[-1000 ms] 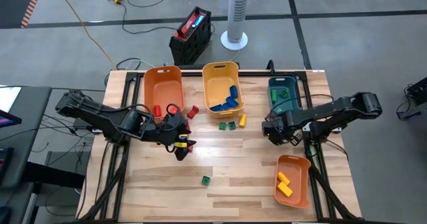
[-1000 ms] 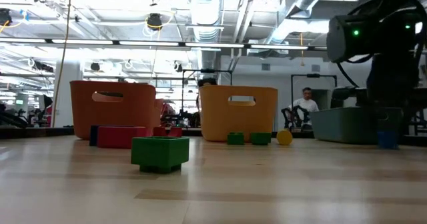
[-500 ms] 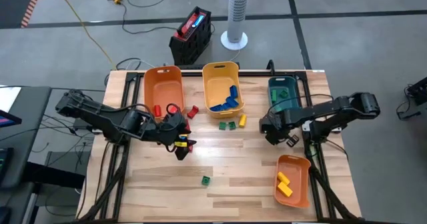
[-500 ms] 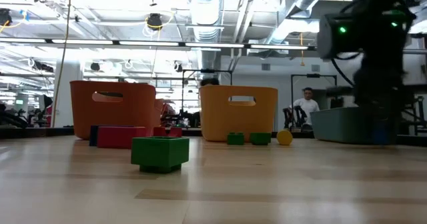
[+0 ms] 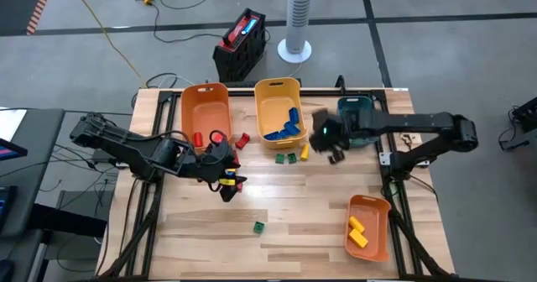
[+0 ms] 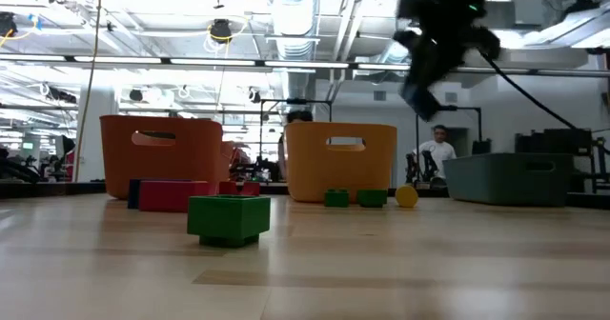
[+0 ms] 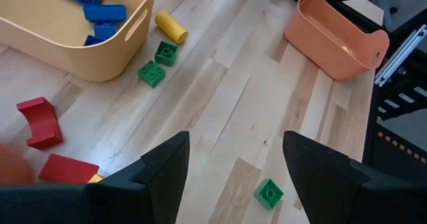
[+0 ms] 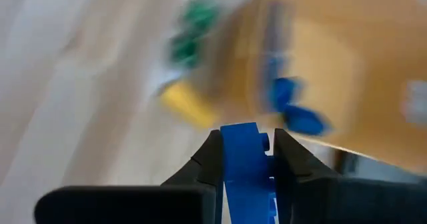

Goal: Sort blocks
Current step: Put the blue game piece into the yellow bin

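Right claw hangs beside the yellow bin, above the table.

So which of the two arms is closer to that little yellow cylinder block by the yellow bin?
The right. Its end effector, clamped on a blue block, is right beside the yellow cylinder. The left end effector sits open farther off, across the table near the red blocks.

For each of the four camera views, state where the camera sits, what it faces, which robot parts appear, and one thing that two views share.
High view: overhead, facing straight down on the table; both arms show.
Low view: table height, facing the bins and the room; the right arm hangs above.
Left wrist view: over the wood; the left pincer stands open.
Right wrist view: facing the yellow bin; the right pincer grips a blue block.
Shared: the lone green block appears in the high and left wrist views.
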Tool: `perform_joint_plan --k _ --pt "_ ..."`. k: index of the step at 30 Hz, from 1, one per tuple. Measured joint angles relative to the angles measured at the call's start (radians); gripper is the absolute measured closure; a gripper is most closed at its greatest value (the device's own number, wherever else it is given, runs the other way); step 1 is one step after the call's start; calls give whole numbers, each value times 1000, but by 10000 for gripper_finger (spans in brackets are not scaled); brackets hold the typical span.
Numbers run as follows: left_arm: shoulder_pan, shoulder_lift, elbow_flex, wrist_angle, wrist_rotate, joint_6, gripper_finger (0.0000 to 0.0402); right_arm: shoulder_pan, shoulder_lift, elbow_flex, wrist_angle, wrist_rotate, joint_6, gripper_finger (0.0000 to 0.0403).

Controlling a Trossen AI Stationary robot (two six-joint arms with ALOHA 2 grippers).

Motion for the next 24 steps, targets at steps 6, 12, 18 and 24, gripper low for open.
perform_joint_plan --k 6,12,18,24 --pt "0 0 0 0 -15 0 166 -87 20 87 231 4 44 326" --pt "-3 0 0 1 -21 -18 166 -96 161 147 383 -94 326 326" --pt "-31 0 0 -1 -22 -35 166 -103 335 248 276 -164 636 326" --pt "-49 0 0 -23 -22 -55 166 -107 446 318 112 -188 701 314"
